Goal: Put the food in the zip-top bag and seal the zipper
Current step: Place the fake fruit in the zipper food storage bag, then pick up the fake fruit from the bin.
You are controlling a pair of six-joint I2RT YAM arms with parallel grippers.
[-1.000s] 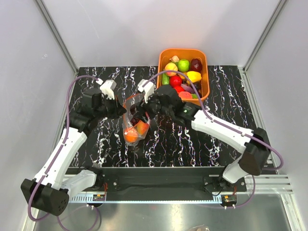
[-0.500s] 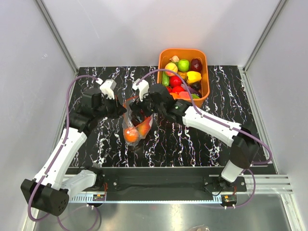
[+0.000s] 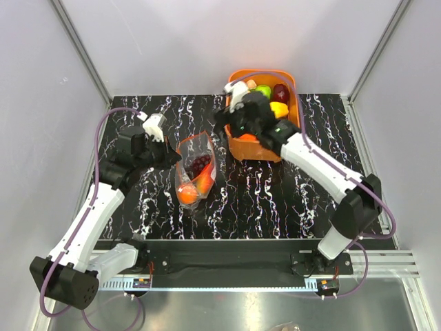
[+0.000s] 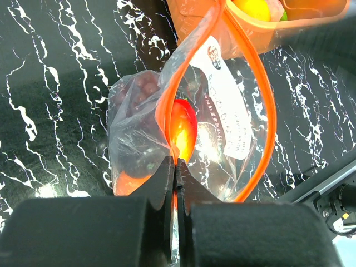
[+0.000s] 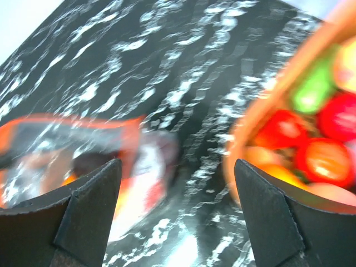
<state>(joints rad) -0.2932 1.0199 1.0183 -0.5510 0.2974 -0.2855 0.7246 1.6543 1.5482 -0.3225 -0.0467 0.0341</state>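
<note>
Left gripper (image 4: pixel 177 164) pinched on zipper (image 4: pixel 266 111) edge, zip-top bag (image 3: pixel 195 172) mouth gaping; right gripper (image 5: pixel 177 167) jaws wide, empty, at basket (image 3: pixel 265 72) rim

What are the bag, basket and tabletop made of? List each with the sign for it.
Bag: thin clear plastic film, glossy. It crinkles, and the food shows through it.
Basket: probably rigid moulded plastic, orange and smooth, with even walls and rounded corners.
Tabletop: black with white veins like marble, slightly shiny. Whether it is stone or a printed sheet cannot be told.
</note>
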